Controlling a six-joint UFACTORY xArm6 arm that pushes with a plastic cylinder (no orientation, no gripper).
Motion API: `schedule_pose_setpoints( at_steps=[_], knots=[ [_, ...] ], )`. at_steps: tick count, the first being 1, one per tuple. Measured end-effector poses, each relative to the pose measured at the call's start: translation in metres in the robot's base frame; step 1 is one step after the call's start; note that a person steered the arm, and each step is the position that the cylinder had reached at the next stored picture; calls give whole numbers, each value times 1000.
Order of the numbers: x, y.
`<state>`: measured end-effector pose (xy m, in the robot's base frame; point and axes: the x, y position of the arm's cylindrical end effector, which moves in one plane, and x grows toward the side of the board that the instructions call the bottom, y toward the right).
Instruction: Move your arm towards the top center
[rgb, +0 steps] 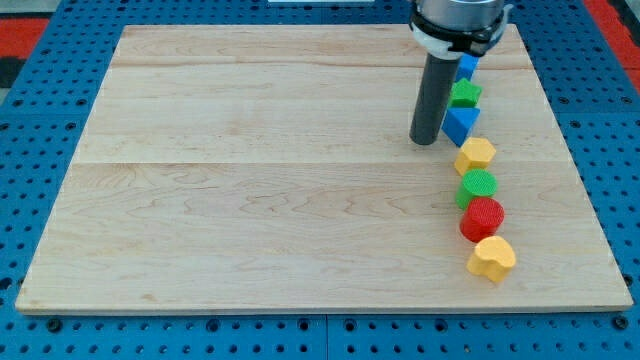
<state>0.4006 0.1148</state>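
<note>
My dark rod comes down from the view's top right, and my tip (425, 140) rests on the wooden board (250, 180). The tip stands just left of a blue triangular block (461, 124). A line of blocks runs down the view's right side: a blue block (467, 66) partly hidden behind the arm, a green block (465, 94), the blue triangular block, a yellow block (476, 154), a green round block (477, 186), a red round block (482, 218) and a yellow heart-shaped block (491, 258).
The board lies on a blue perforated table (40, 330). Red areas show at the view's top corners (20, 30).
</note>
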Motion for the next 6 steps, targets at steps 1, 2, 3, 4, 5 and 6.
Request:
schedule_pose_setpoints(
  at_steps=[1, 2, 3, 4, 5, 6],
  knots=[
    [-19, -7],
    [-39, -17],
    [-39, -20],
    [-49, -32],
    [-71, -59],
    [-96, -92]
  ],
)
